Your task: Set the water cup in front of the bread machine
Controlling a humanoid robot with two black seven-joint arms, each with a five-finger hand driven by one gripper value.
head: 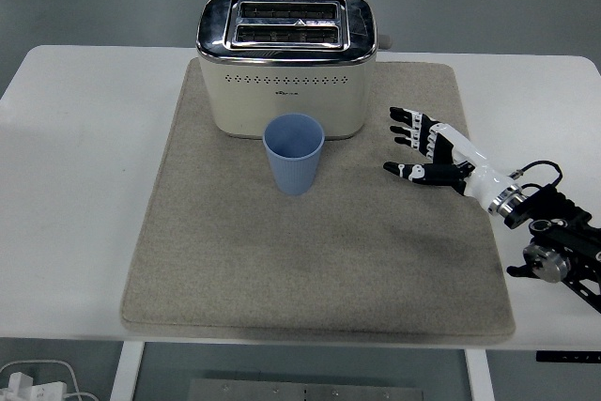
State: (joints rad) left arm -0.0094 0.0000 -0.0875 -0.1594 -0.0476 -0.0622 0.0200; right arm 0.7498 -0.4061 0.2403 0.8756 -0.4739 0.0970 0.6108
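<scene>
You are looking down on a white worktop (84, 194) carrying a beige mat (235, 269). At the mat's far edge stands a cream toaster (286, 68) with a chrome top and two empty slots. Just in front of it, near its middle, a blue ribbed water cup (295, 154) stands upright on the mat, very close to the toaster's front face; whether they touch cannot be told.

What could go wrong: the cup looks light and tall for its base, so any sweep of the arm back across the mat could knock it over or push it against the toaster. The soft mat may also let it rock if nudged. Judging by where it stands, the placement looks done, so your safest move is to keep the arm clear of it.

The right robot hand (434, 149) hovers over the mat's right side, well apart from the cup. Its fingers (406, 127) are spread wide and point toward the cup, holding and touching nothing. The left robot hand is out of view.
</scene>
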